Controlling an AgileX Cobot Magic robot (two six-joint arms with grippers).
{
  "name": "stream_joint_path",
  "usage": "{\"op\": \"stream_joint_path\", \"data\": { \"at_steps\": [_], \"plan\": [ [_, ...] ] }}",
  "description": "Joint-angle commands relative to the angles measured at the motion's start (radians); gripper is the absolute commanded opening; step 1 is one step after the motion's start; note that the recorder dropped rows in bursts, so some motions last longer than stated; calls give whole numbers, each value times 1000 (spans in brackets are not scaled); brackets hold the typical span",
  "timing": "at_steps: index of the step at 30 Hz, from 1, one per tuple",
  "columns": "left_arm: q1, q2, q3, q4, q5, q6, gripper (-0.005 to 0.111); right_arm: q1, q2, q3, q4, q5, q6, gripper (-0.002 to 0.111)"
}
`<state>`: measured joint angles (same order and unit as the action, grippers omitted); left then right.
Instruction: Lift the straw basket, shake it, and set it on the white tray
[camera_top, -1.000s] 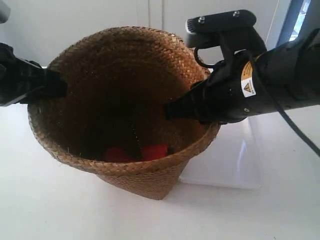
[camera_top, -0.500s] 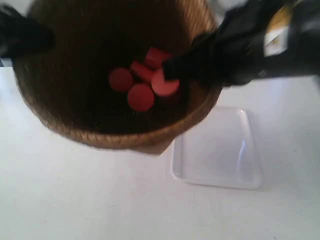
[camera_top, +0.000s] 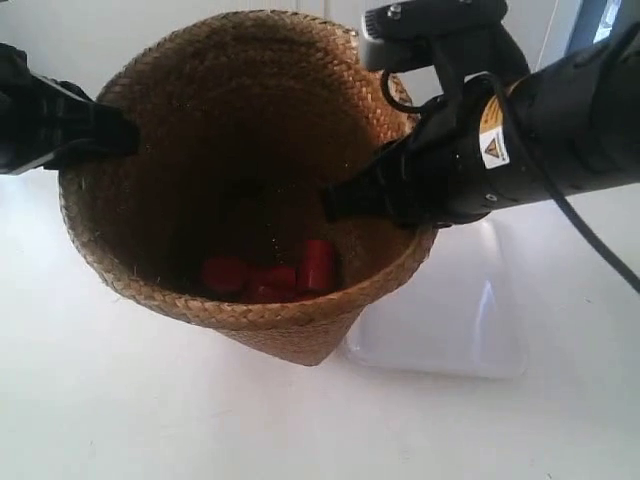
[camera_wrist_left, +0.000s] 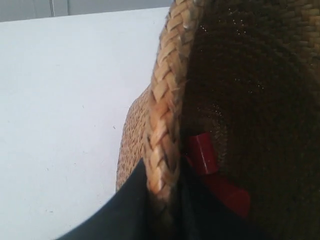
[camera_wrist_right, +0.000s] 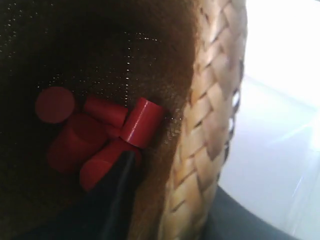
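The straw basket (camera_top: 190, 170) hangs in the air, tilted, with its base above the table. Each arm holds its rim on opposite sides. My left gripper (camera_wrist_left: 162, 200) is shut on the braided rim (camera_wrist_left: 165, 110), one finger inside and one outside. My right gripper (camera_wrist_right: 170, 210) is shut on the opposite rim (camera_wrist_right: 210, 125) the same way. Several red cylinders (camera_top: 275, 275) lie loose in the bottom of the basket, seen also as red cylinders (camera_wrist_right: 100, 130) in the right wrist view. The white tray (camera_top: 450, 320) lies on the table below and beside the basket's base.
The white table (camera_top: 120, 400) spreads under everything. A pale wall (camera_top: 200, 20) stands behind the basket. The black arm (camera_top: 560, 120) at the exterior view's right trails a cable (camera_top: 590, 250) to the right of the tray.
The basket has swung back and forth: it rose and tipped its mouth toward the camera, then came back lower. The red cylinders tumbled about inside. Both grippers kept hold.
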<state>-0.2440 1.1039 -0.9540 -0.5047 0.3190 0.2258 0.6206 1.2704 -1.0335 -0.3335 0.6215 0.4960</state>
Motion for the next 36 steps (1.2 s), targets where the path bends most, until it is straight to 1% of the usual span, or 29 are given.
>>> {"op": "stream_joint_path", "data": {
  "at_steps": [1,3,4,6,7,8,10,11,12,13,14,15,17,21,24,26,36],
  "plan": [
    [-6,-9,-1,-4,17,41,0,5,4,42,-45,-35,25,0],
    [-6,-9,26,-2,12,53,0,5,18,41,-45,-55,27,0],
    [-6,-14,16,0,32,82,0,5,6,-8,-45,-21,18,0],
    [-6,-95,-119,-3,124,96,0,7,-82,-187,-43,128,-55,0],
    [-8,-145,-187,-19,137,91,0,9,-138,-252,-16,128,-49,0],
    [-12,-161,-192,-19,119,98,0,11,-171,-240,5,73,-47,0],
    [-24,-131,-90,-15,56,154,0,13,-170,-108,8,-76,-47,0],
    [-13,-78,-20,-23,58,43,0,6,-91,-1,13,-68,-41,0],
    [-4,-69,-12,-23,66,6,0,6,-63,-1,17,-12,-35,0],
    [-1,-68,-17,-33,61,39,0,6,-44,-21,22,48,-35,0],
    [-1,-76,-25,-36,56,58,0,6,-51,-27,22,50,-35,0],
    [2,-80,-36,-33,48,63,0,6,-75,-32,13,10,-35,0],
    [2,-78,-36,-33,53,63,0,6,-82,-32,13,-7,-35,0],
    [2,-76,-36,-33,67,63,0,6,-71,16,9,1,-35,0],
    [2,-76,-36,-21,102,66,0,6,-44,49,9,-5,-23,0],
    [2,-76,-36,-11,127,66,0,6,-42,58,9,-23,-21,0],
    [2,-68,-36,-2,153,66,0,6,-42,57,10,-25,-21,0]
  ]
}}
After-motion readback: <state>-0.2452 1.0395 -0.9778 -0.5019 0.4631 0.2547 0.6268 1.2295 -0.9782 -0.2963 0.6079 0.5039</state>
